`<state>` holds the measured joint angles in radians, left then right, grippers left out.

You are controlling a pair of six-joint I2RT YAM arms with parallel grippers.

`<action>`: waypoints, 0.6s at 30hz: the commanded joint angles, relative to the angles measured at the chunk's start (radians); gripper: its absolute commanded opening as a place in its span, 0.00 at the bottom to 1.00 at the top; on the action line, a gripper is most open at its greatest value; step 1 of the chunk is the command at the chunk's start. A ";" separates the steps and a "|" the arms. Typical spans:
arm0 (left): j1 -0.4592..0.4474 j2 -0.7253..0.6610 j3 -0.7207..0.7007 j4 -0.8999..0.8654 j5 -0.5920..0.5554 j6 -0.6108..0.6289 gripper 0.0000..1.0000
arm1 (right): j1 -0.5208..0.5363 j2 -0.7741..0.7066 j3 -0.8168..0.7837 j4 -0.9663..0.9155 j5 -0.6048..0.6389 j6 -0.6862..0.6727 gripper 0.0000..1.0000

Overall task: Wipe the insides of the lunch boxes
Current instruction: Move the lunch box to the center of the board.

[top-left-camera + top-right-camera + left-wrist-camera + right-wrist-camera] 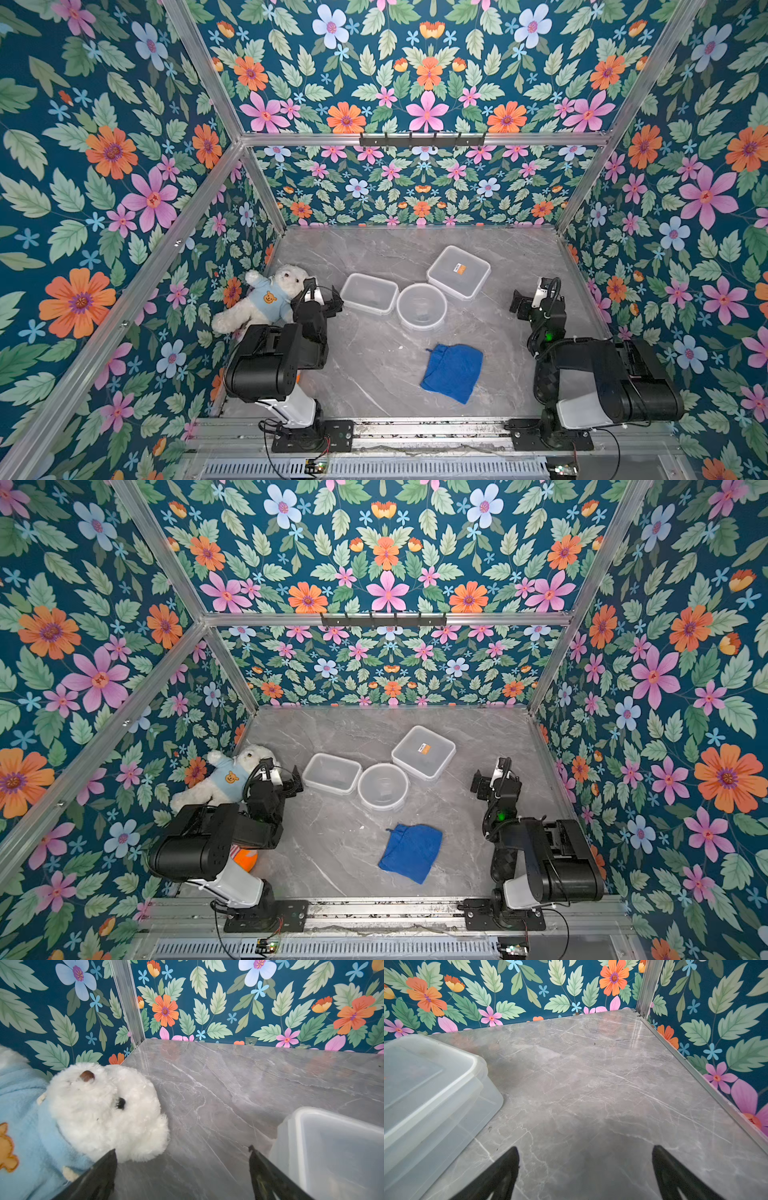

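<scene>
Three clear lunch boxes sit together mid-table in both top views: a rectangular one (pixel 369 293) (pixel 331 773), a round one (pixel 422 306) (pixel 383 786) and a larger square one (pixel 458 272) (pixel 423 752) with an orange label. My left gripper (pixel 322 298) (pixel 182 1149) is open and empty, low over the table just left of the rectangular box (pixel 332 1153). My right gripper (pixel 524 301) (pixel 585 1147) is open and empty over bare table, to the right of the square box (pixel 431 1088). A blue cloth (pixel 453 372) (pixel 411 851) lies crumpled nearer the front, apart from both grippers.
A white teddy bear (pixel 266 297) (pixel 104 1109) in a light blue top lies against the left wall, close beside my left gripper. An orange ball (pixel 245 860) shows under the left arm. Floral walls with metal rails close three sides of the grey marble table (pixel 374 374).
</scene>
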<state>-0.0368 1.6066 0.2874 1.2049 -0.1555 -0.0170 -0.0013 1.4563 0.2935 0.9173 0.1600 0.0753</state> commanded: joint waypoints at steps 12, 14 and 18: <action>0.001 -0.002 -0.001 0.018 0.002 0.006 0.99 | 0.001 0.002 0.003 0.029 -0.002 -0.002 0.99; 0.001 -0.002 0.000 0.018 0.001 0.006 0.99 | 0.001 0.001 0.003 0.029 -0.002 -0.001 0.99; 0.008 -0.004 -0.002 0.015 0.011 -0.001 0.99 | 0.000 0.001 0.001 0.030 -0.002 -0.002 0.99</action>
<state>-0.0349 1.6062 0.2874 1.2049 -0.1547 -0.0174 -0.0013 1.4563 0.2932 0.9169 0.1596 0.0753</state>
